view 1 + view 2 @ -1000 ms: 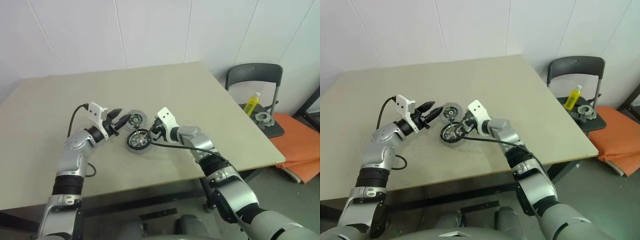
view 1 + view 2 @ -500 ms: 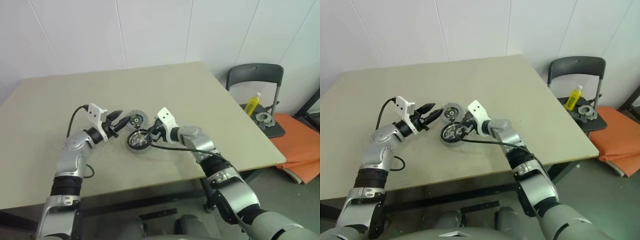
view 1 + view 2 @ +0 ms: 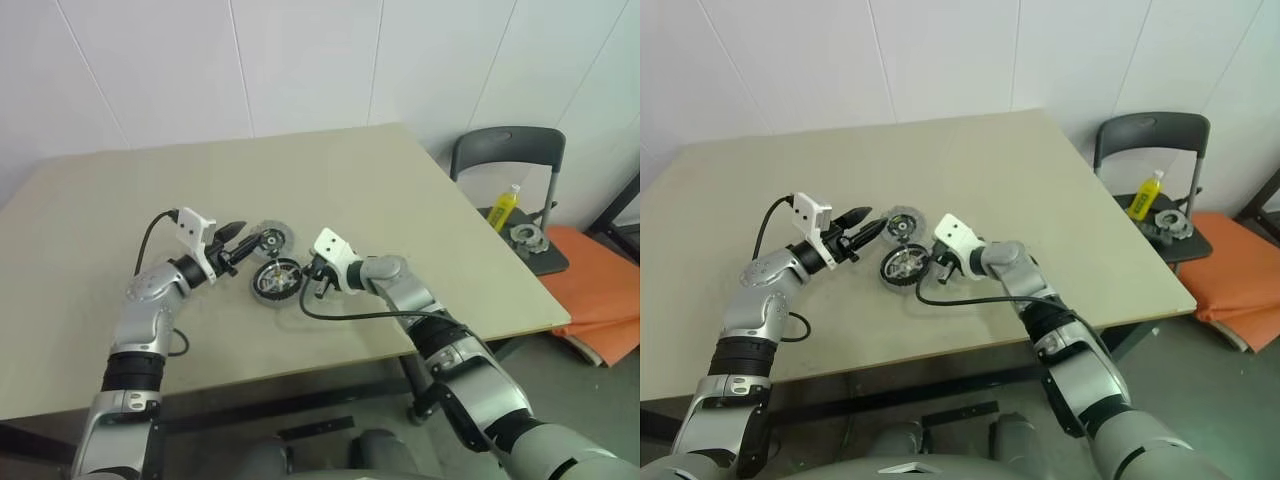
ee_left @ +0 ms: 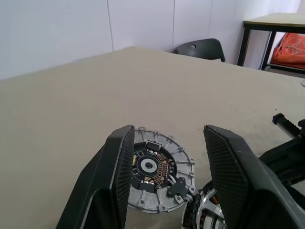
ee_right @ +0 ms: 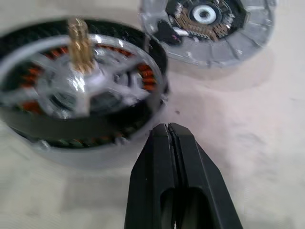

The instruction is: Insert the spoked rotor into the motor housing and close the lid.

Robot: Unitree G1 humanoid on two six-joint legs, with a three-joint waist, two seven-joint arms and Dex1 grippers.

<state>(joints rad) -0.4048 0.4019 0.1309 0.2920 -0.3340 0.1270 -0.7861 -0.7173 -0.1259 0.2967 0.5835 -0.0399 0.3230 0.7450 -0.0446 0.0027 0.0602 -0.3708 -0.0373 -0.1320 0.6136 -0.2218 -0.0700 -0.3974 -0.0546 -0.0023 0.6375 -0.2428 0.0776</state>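
Two black fingers of the right gripper are pressed together, empty, just beside the round copper-wound motor housing, while the left gripper stands apart before the flat silver-grey lid.

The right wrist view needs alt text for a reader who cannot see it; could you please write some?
The right gripper, fingers shut and empty, points at the motor housing on the beige table, with the spoked rotor sitting in its ring of copper windings and a brass shaft standing up. Beyond, the lid lies flat, separate from the housing.
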